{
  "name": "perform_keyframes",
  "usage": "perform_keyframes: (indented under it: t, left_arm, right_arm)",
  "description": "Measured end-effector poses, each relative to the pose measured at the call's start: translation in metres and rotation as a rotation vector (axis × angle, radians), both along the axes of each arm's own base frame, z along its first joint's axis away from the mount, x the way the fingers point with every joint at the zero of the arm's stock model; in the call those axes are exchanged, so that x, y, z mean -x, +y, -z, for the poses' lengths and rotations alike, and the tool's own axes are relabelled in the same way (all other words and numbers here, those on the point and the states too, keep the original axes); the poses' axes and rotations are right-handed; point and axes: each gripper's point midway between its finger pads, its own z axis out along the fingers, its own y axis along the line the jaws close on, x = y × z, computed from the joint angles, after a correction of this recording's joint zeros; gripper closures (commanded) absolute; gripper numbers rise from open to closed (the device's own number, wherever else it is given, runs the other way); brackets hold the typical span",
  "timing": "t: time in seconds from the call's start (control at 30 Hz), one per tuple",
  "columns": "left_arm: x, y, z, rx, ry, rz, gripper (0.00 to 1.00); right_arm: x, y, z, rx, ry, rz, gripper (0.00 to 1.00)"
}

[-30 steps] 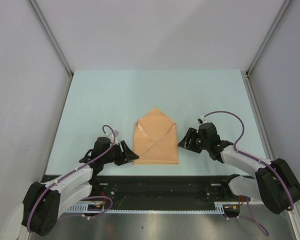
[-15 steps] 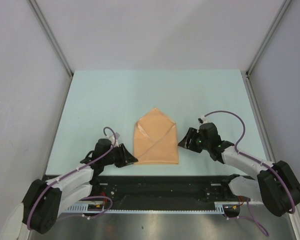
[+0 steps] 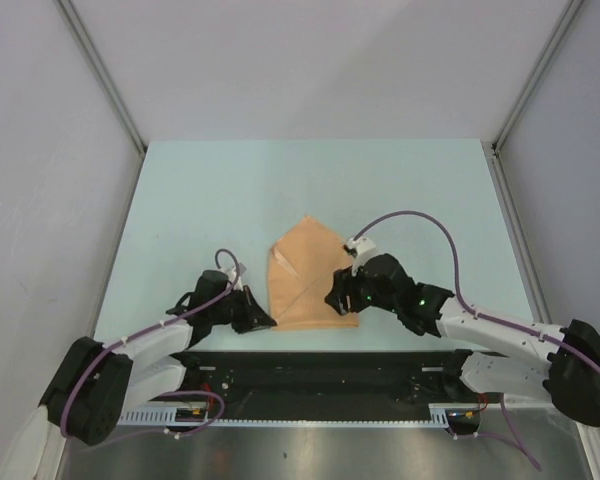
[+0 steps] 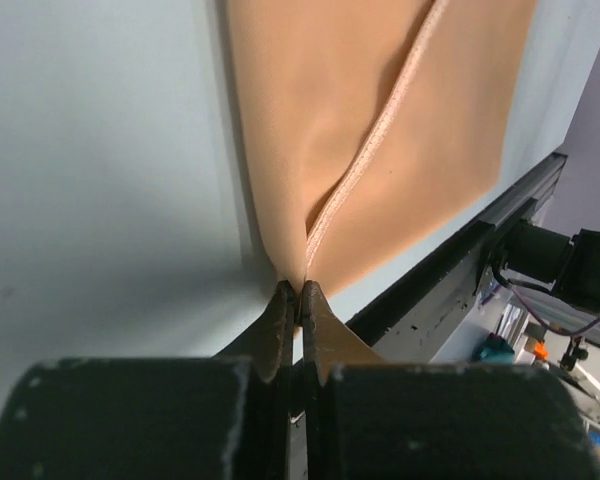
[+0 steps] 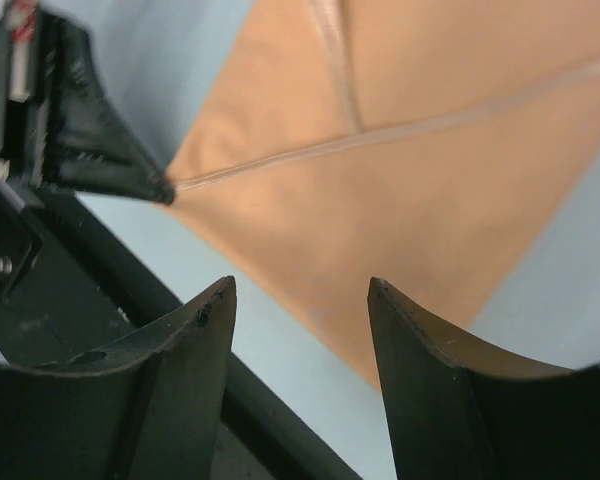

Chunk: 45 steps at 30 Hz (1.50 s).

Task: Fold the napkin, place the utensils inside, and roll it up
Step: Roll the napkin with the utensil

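Top view: a folded peach-orange cloth napkin [image 3: 310, 285] lies flat on the light blue bench [image 3: 200, 200], mid-way along the near edge. Its flaps cross envelope-style and its peak points at the far edge. The left fingers [image 3: 264, 322] sit at the napkin's near-left corner, touching it. The right fingers [image 3: 337, 298] are over the napkin's near-right part, with the right arm reaching in from the near-right corner.

Left wrist view: the left fingers [image 4: 298, 305] are closed tight, tips together on the napkin [image 4: 380, 120] corner, with cloth pinched between them. A hemmed flap edge runs away from the tips, and the cloth puckers slightly at the grip. Bare bench [image 4: 100, 150] shows to the left of the cloth. A black rail [image 4: 450, 260] runs along the bench's near edge on the right.

Right wrist view: the right fingers are spread wide with nothing between them, above the napkin [image 5: 410, 190] close to its near edge. Contact with the cloth can't be told. The black tip of the left fingers [image 5: 110, 160] is at the napkin corner, upper left, where a hem line ends.
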Motion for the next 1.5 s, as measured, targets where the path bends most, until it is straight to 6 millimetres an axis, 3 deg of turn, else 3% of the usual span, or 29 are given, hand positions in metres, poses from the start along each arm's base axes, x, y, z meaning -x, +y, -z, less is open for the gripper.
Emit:
perform_keyframes:
  t: [0.17,0.4,0.73,1.07,1.3,1.5]
  left_arm:
    - [-0.005,-0.01,-0.01,0.026,0.026,0.052,1.0]
    - [-0.007,-0.011,-0.017,0.073,0.048,0.061,1.0]
    - [-0.008,-0.006,-0.019,0.103,0.069,0.058,1.0]
    - [-0.009,-0.002,-0.019,0.108,0.075,0.052,1.0]
    - [-0.009,0.0,-0.021,0.114,0.083,0.053,1.0]
    - [-0.014,0.004,-0.023,0.108,0.079,0.053,1.0]
  right_arm:
    - [0.027,0.044,-0.007,0.1,-0.177,-0.152,0.38]
    - [0.056,0.094,0.024,0.323,-0.368,-0.212,0.37]
    - [0.066,0.145,0.035,0.442,-0.564,-0.172,0.35]
    - [0.064,0.147,0.066,0.564,-0.621,-0.192,0.36]
    - [0.05,0.148,0.075,0.646,-0.64,-0.111,0.38]
    - [0.034,0.126,0.077,0.706,-0.62,-0.01,0.39]
